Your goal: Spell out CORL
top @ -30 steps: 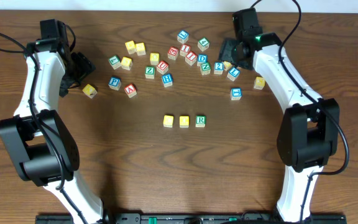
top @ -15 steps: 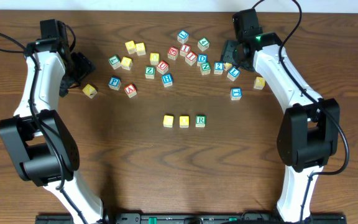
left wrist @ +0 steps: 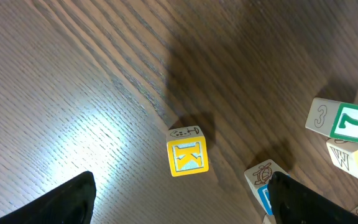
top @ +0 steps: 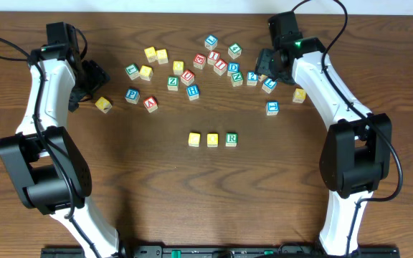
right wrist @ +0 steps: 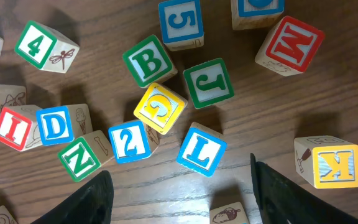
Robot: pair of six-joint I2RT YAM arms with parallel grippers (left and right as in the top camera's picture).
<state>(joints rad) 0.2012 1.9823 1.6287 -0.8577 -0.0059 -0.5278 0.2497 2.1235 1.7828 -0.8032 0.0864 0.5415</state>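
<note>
Overhead: tabletop (top: 120, 179) is dark wood. Three cubes sit in a row at mid-tabletop, on the near side of the loose scatter: left yellow cube (top: 194, 139), middle yellow cube (top: 212, 139), then R cube (top: 231, 138), with small gaps btwn them. Letters on the two yellow tops are too small to read. L cube (top: 269, 84) lies at the right end of the scatter, toward the far right corner, well apart from the row. Right gripper (top: 265, 72) hangs just over that end. Left gripper (top: 95, 77) hangs near the far left corner, by a lone yellow K cube (top: 104, 104). Finger spread can't be told from up here.

Left wrist: left gripper's fingers (left wrist: 73, 199) are spread wide w/ nothing btwn them. K cube is on the wood beyond the tips, untouched.

Right wrist: right gripper's fingers (right wrist: 95, 202) stand well apart, gripping nothing. L cube sits on the wood btwn and just beyond the tips, clear of both. Yellow G cube (right wrist: 160, 107) and blue 2 cube (right wrist: 129, 140) are just beside it.
</note>
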